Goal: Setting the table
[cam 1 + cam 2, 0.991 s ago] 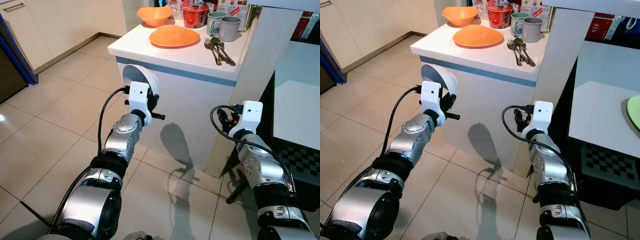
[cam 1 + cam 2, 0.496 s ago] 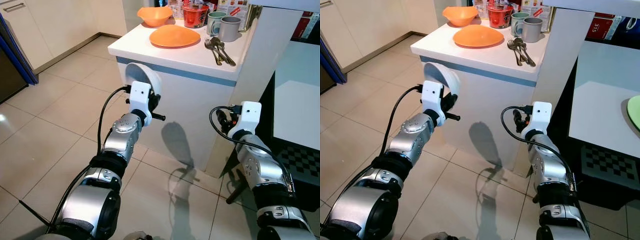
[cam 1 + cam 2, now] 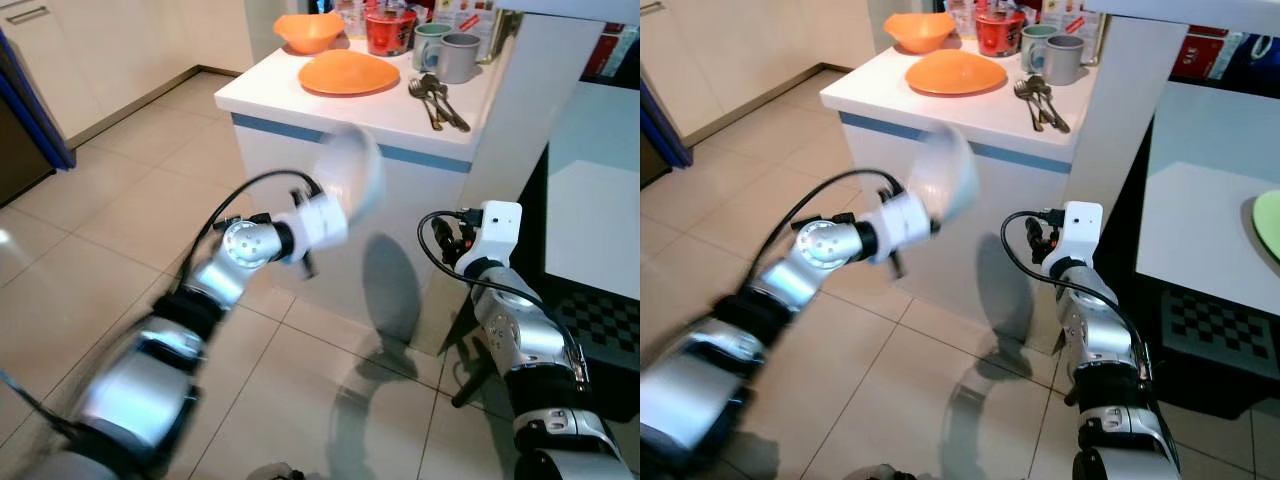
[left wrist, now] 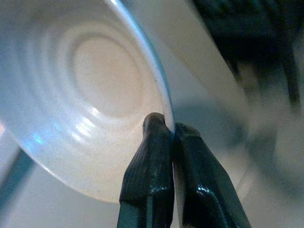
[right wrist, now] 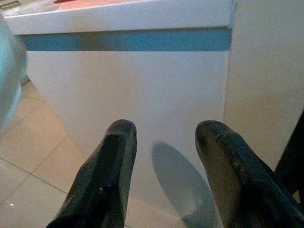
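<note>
We note the left gripper (image 4: pixel 167 127) clamped on the rim of a white bowl (image 4: pixel 85 90): both black fingers (image 4: pixel 147 166) pinch one edge, one pad inside the lip and one outside. The bowl hangs tipped on its side in front of the white counter (image 3: pixel 400 115), below the level of its top, and the left arm reads blurred in the head views.

We judge the bowl rigid and glossy, probably ceramic or melamine, so slippery under the pads and liable to chip if it knocks the counter edge. A single-point rim pinch leaves all its weight off to one side; we expect it to pivot in the grip under fast motion. The grip on the rim is workable, but a deeper bite over the lip would hold steadier.

The right gripper (image 5: pixel 164 142) hangs empty, fingers spread apart, facing the counter's side panel.

On the counter top we log an orange plate (image 3: pixel 348 72), an orange bowl (image 3: pixel 309 31), a red cup (image 3: pixel 390 30), two mugs (image 3: pixel 447 50) and cutlery (image 3: pixel 436 100).
</note>
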